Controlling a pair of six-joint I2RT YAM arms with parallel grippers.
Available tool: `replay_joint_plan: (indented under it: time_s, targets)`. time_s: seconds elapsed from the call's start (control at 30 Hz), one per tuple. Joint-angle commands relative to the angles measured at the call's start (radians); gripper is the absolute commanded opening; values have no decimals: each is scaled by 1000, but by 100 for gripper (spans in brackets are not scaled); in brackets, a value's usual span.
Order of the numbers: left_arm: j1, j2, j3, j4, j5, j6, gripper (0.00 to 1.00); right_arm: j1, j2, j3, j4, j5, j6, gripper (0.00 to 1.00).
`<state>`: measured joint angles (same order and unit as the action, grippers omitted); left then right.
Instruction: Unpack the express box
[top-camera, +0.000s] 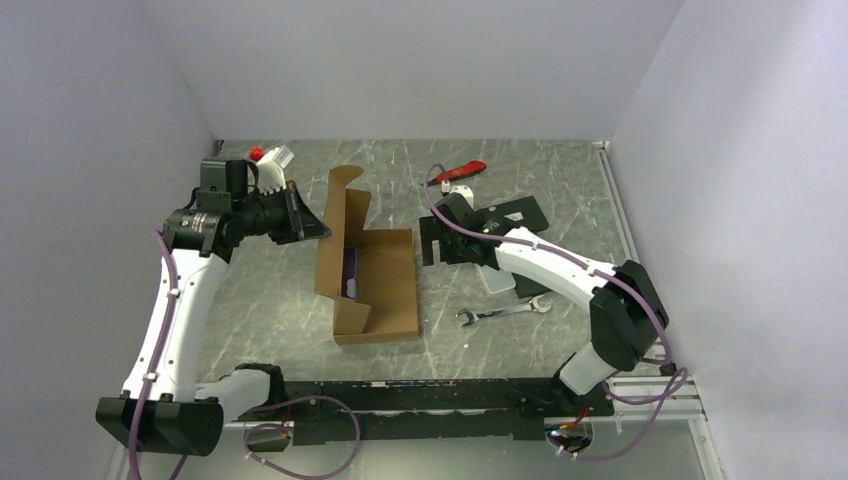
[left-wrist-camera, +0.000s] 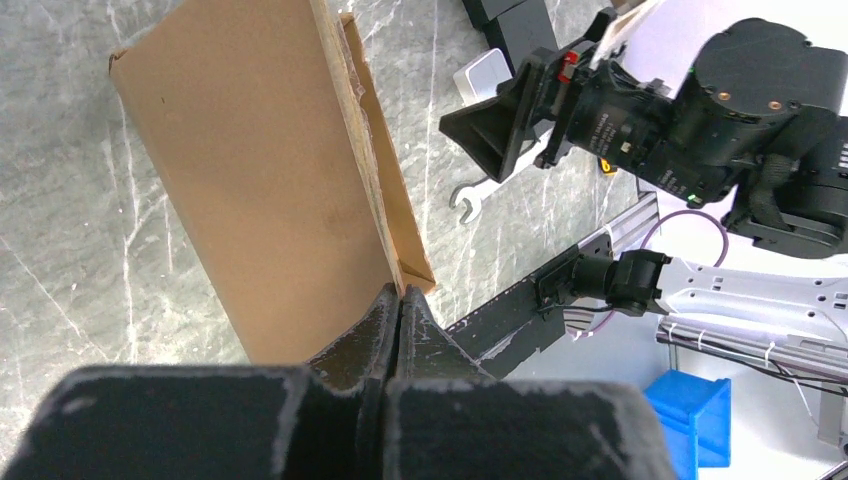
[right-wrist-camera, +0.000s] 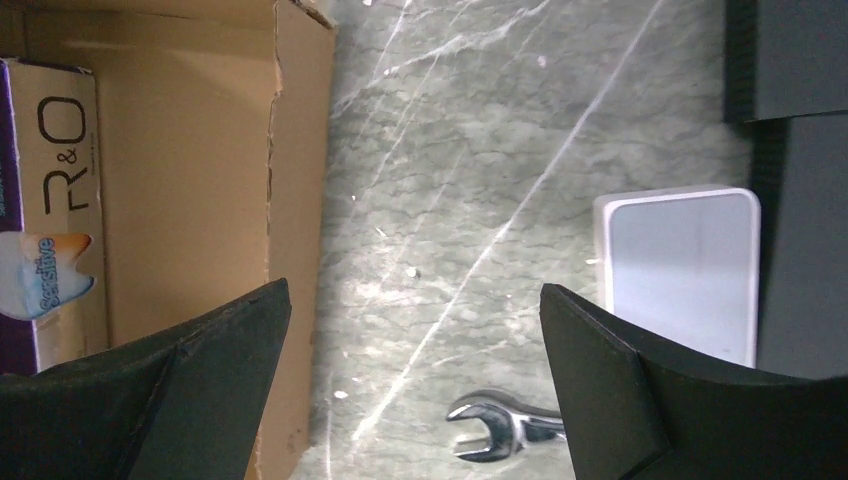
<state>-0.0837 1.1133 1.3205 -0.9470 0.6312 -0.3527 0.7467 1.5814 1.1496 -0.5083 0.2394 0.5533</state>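
The express box (top-camera: 385, 285) lies open in the middle of the table, its lid (top-camera: 338, 225) standing up along its left side. A purple and white carton (top-camera: 350, 268) lies inside against the left wall; it also shows in the right wrist view (right-wrist-camera: 50, 200). My left gripper (top-camera: 320, 231) is shut, its tips pinching the lid's free edge (left-wrist-camera: 365, 150). My right gripper (top-camera: 440, 245) is open and empty, hovering over bare table just right of the box wall (right-wrist-camera: 295, 180).
A silver wrench (top-camera: 503, 313) and a white flat device (top-camera: 497, 280) lie right of the box, under my right arm. Black flat boxes (top-camera: 512, 214) sit behind them. A red-handled tool (top-camera: 462, 171) lies at the back. A red-capped item (top-camera: 268, 155) sits back left.
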Motion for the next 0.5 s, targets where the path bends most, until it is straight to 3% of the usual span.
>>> replay_joint_plan:
  time_s: [0.0,0.23,0.47]
  targets:
    - [-1,-7,34,49,17,20,0,-3,-88,45,-36,39,-100,100]
    - [-1,-17,24,37,13,19,0,-4,-126,17,99,-213,-3,100]
    - [-1,-17,33,16,12,25,0,-3,-13,46,147,-341,29,100]
